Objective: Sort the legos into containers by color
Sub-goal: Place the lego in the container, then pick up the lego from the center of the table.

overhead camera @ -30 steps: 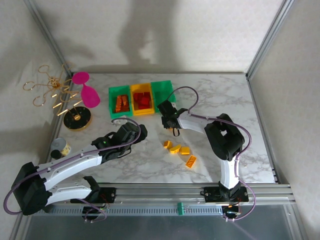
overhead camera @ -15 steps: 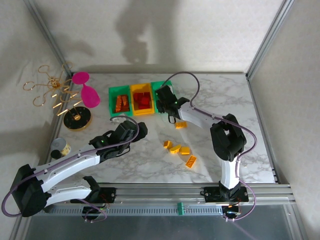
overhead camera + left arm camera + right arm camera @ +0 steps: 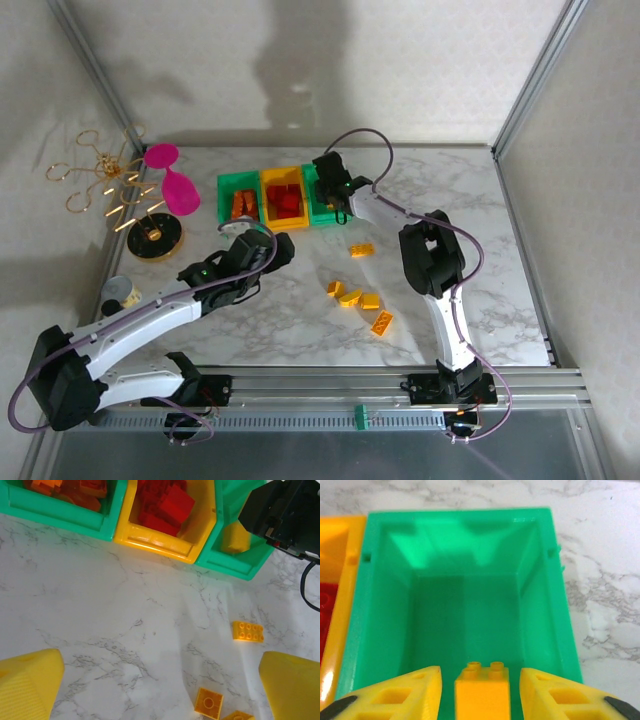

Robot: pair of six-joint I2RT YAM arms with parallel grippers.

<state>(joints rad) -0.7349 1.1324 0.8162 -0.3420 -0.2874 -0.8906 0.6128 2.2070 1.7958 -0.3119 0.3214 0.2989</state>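
R claw [image 3: 479, 679] had swung from mid-table to over the rt green bin [image 3: 542, 605]. Its fingers were now parted, w/ a gap each side of the yellow brick [image 3: 482, 695] btwn them, inside the bin. Another yellow brick [image 3: 361, 249] had appeared on the marble behind that claw, and L claw [image 3: 160, 677] had crept toward the bins, spread wide, holding nothing.

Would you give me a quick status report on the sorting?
Left gripper open, empty. Right gripper open over right green bin, yellow brick free between fingers. Five yellow bricks loose on table. Nothing blocking.
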